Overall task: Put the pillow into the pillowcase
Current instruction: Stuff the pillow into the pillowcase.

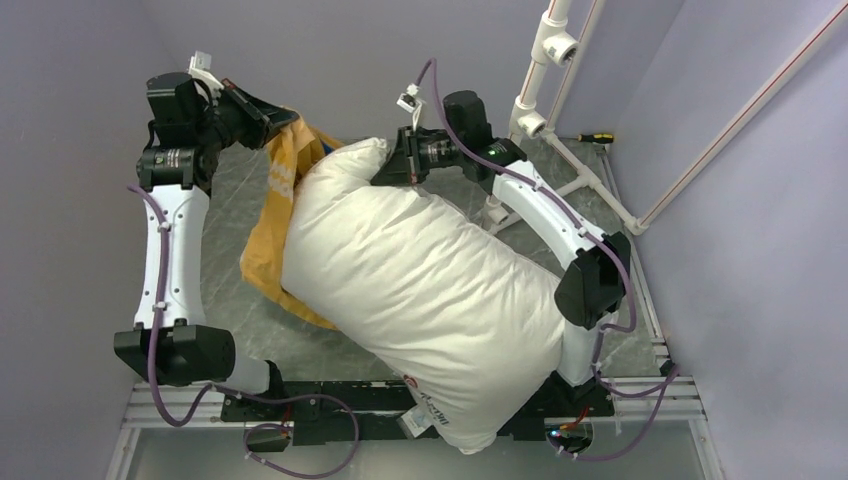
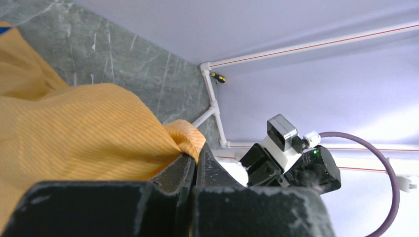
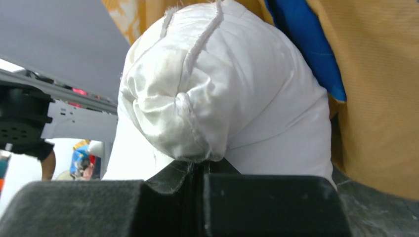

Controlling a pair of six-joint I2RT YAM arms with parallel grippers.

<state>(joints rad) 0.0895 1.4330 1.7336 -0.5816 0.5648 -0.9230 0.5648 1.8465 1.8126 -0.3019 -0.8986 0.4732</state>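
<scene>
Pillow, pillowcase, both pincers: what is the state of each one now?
Pillow, not yet inside, one corner pinched.
Pillowcase, crumpled, partly under the pillow, orange side showing, one edge held up.
Left pincer, shut on the pillowcase.
Right pincer, shut on the pillow.

I count one pillow (image 1: 430,290) and one pillowcase (image 1: 285,170) on one bench (image 1: 230,200). My feed shows two arms, the left arm (image 1: 170,250) and the right arm (image 1: 550,210). Each carries one end effector, so two in all: the left end effector (image 1: 285,118) and the right end effector (image 1: 400,160). There is one screwdriver (image 1: 595,138). The pillow's tags (image 1: 415,420) look like two, but it's too small to be sure.
</scene>
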